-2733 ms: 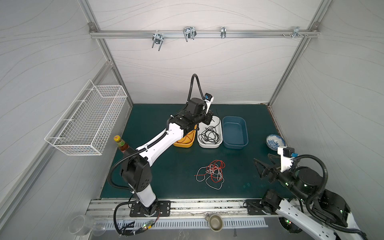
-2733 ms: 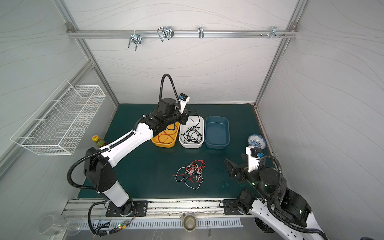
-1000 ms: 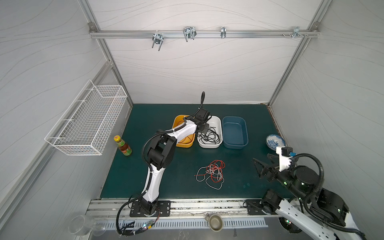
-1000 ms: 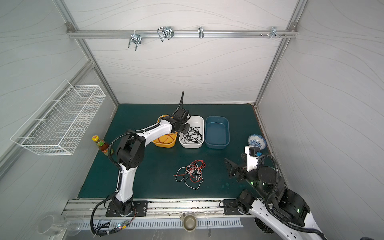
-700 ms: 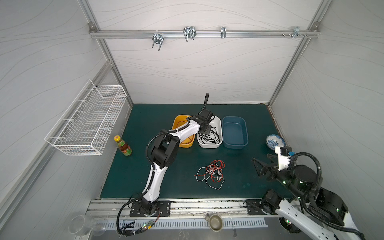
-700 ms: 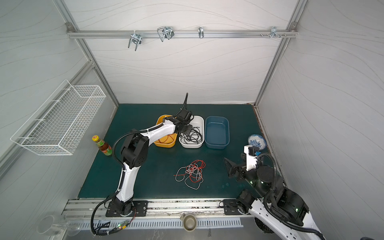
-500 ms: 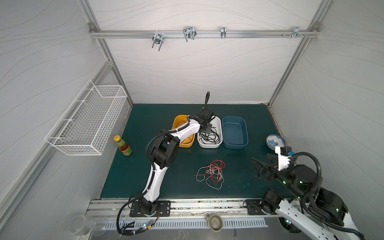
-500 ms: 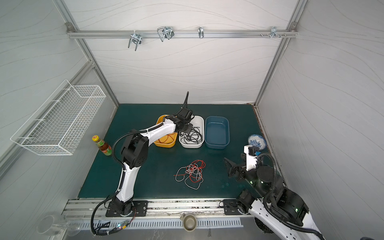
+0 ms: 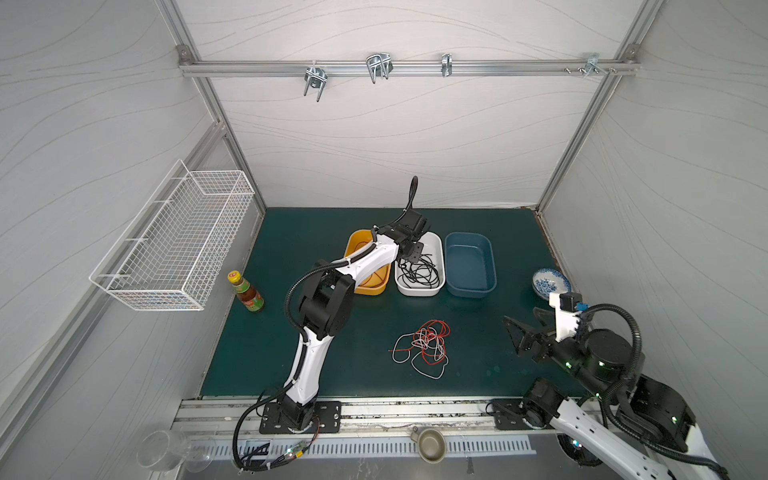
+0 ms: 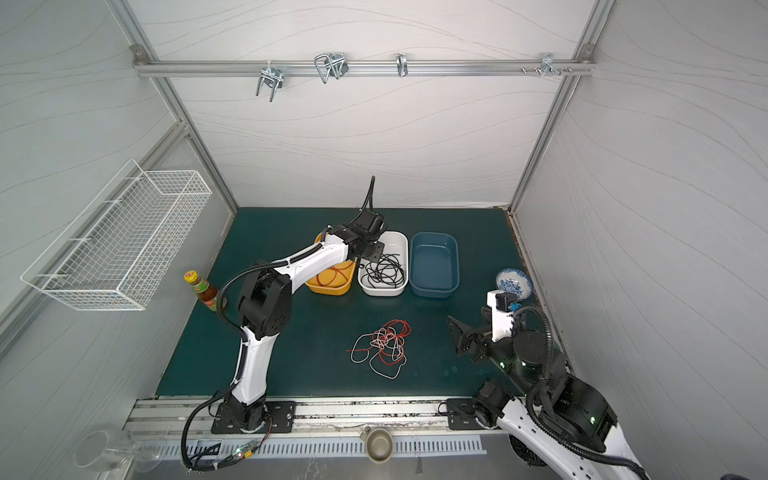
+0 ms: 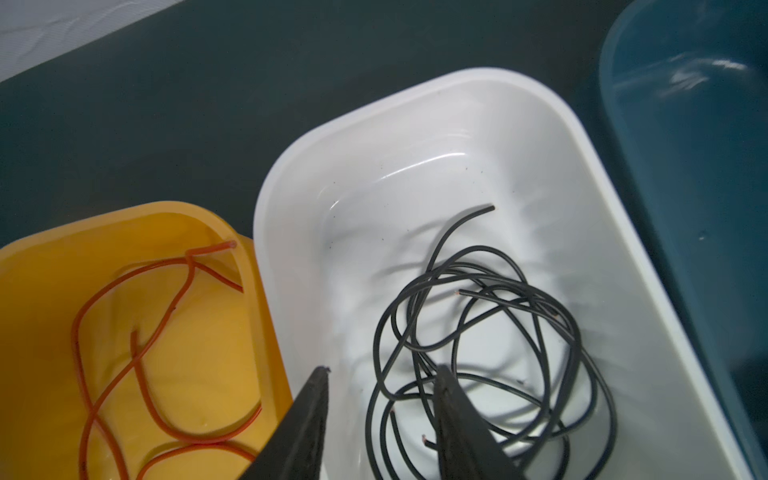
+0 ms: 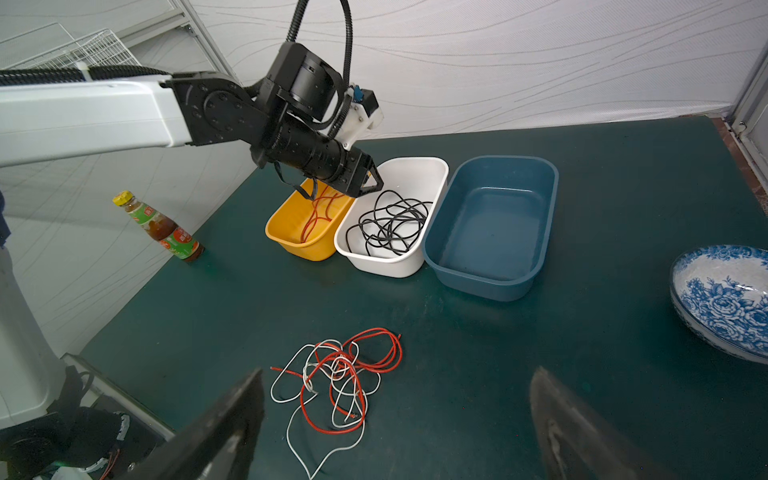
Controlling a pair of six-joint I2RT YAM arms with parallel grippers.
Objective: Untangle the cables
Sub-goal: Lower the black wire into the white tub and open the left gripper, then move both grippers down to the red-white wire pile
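Over black cables (image 11: 486, 299), left hand (image 11: 382, 369) part-open, empty; right hand (image 12: 397, 371) wide open, empty

The left arm (image 9: 374, 259) stretches toward the far edge of the table (image 9: 257, 345), elbow raised. Its left gripper (image 11: 384, 369) points down, jaws parted and empty. The right gripper (image 12: 397, 374) hovers near the right edge, jaws spread wide.

Red and white cables (image 9: 424, 341) lie tangled on the mat (image 9: 332, 232); black cables (image 11: 490, 353) coil in the white tub (image 11: 415, 95).
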